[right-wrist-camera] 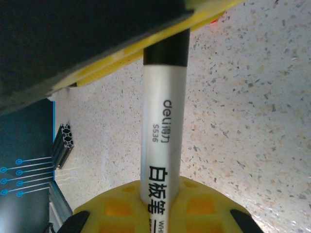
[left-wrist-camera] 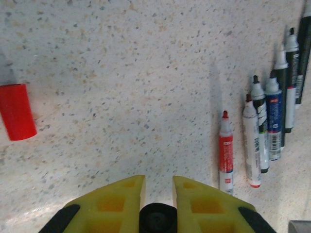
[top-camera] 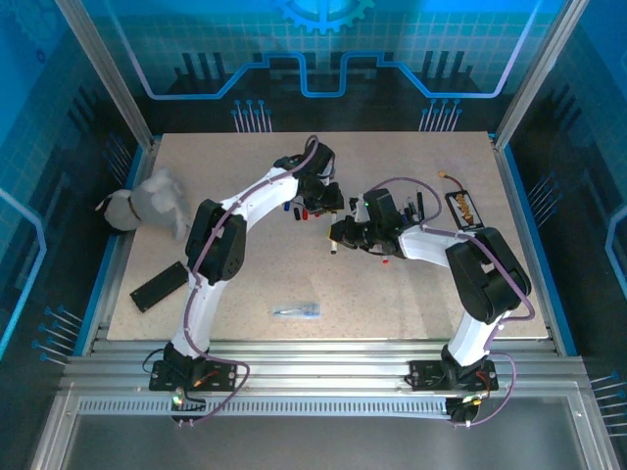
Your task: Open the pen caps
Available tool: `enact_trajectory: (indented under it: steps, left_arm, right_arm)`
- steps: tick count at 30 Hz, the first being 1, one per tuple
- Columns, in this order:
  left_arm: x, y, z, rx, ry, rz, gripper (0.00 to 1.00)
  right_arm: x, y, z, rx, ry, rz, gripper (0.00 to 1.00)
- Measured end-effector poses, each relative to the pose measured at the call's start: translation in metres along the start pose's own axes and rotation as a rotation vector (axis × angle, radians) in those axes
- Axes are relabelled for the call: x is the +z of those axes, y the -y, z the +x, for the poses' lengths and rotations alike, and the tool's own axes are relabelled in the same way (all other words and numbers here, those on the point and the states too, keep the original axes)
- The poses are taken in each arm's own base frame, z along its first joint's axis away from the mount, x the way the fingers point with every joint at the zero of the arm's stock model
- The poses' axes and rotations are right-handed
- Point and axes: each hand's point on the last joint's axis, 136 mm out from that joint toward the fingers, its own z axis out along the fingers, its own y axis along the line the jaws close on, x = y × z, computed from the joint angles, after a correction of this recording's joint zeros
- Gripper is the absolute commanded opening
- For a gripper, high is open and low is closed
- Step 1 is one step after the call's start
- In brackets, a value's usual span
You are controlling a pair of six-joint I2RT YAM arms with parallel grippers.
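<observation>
judged light, stiff and slick, the white pen (right-wrist-camera: 163, 121) is clamped by its barrel in the right gripper (right-wrist-camera: 160, 199) at bottom centre, its black cap (right-wrist-camera: 166, 48) pinched in the left gripper (left-wrist-camera: 158, 191).

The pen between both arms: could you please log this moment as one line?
right fingers: shut on pen | left fingers: shut on black cap | red cap: on table
</observation>
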Motion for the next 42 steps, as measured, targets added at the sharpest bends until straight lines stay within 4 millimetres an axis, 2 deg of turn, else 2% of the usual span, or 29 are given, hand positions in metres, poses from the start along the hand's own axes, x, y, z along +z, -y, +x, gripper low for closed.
enact_trajectory:
  steps: [3, 4, 6, 7, 8, 9, 10, 11, 14, 17, 20, 24, 26, 28, 32, 36, 42]
  left_arm:
    - [-0.003, 0.002, -0.003, -0.001, -0.046, -0.042, 0.00]
    - [-0.004, 0.004, -0.012, 0.004, -0.032, -0.060, 0.00]
    - [-0.008, 0.027, -0.063, 0.038, 0.107, 0.001, 0.00]
    - [-0.015, 0.038, -0.088, 0.053, 0.184, 0.041, 0.00]
    - [-0.024, 0.043, -0.108, 0.060, 0.248, 0.073, 0.00]
    - [-0.030, 0.042, -0.117, 0.056, 0.277, 0.083, 0.00]
    - [-0.037, 0.037, -0.124, 0.044, 0.295, 0.085, 0.00]
    - [-0.042, 0.030, -0.128, 0.031, 0.305, 0.079, 0.00]
    - [-0.044, 0.001, -0.121, -0.014, 0.277, 0.025, 0.00]
    - [-0.036, -0.016, -0.106, -0.029, 0.235, -0.019, 0.00]
    - [-0.026, -0.028, -0.084, -0.027, 0.189, -0.053, 0.00]
    - [-0.022, -0.038, -0.058, -0.012, 0.144, -0.095, 0.00]
    - [-0.022, -0.040, -0.049, 0.004, 0.133, -0.113, 0.00]
    - [-0.022, -0.040, -0.043, 0.020, 0.130, -0.124, 0.00]
    - [-0.017, -0.045, -0.022, 0.038, 0.107, -0.156, 0.00]
    - [-0.011, -0.062, 0.005, 0.055, 0.063, -0.213, 0.00]
    - [-0.015, -0.094, 0.040, 0.048, 0.023, -0.301, 0.00]
  right_arm:
    - [-0.002, -0.004, 0.003, -0.026, 0.025, 0.010, 0.00]
    - [-0.004, -0.007, 0.014, -0.033, 0.001, 0.005, 0.00]
    - [-0.005, -0.021, 0.072, -0.084, -0.124, -0.021, 0.00]
    - [-0.006, -0.033, 0.113, -0.126, -0.216, -0.044, 0.00]
    - [-0.010, -0.042, 0.146, -0.154, -0.294, -0.071, 0.00]
    - [-0.015, -0.046, 0.167, -0.171, -0.343, -0.088, 0.00]
    - [-0.019, -0.045, 0.179, -0.170, -0.373, -0.093, 0.00]
    - [-0.022, -0.040, 0.180, -0.155, -0.374, -0.082, 0.00]
    - [-0.025, -0.026, 0.157, -0.103, -0.319, -0.046, 0.00]
    - [-0.028, -0.013, 0.134, -0.082, -0.264, 0.030, 0.00]
    - [-0.034, -0.008, 0.107, -0.111, -0.209, 0.120, 0.00]
    - [-0.043, -0.004, 0.068, -0.168, -0.128, 0.260, 0.00]
    - [-0.049, 0.005, 0.049, -0.190, -0.093, 0.337, 0.00]
    - [-0.054, 0.017, 0.038, -0.197, -0.082, 0.405, 0.00]
    - [-0.059, 0.047, 0.027, -0.201, -0.098, 0.535, 0.00]
    - [-0.059, 0.071, 0.025, -0.198, -0.133, 0.625, 0.00]
    - [-0.057, 0.087, 0.016, -0.225, -0.156, 0.718, 0.00]
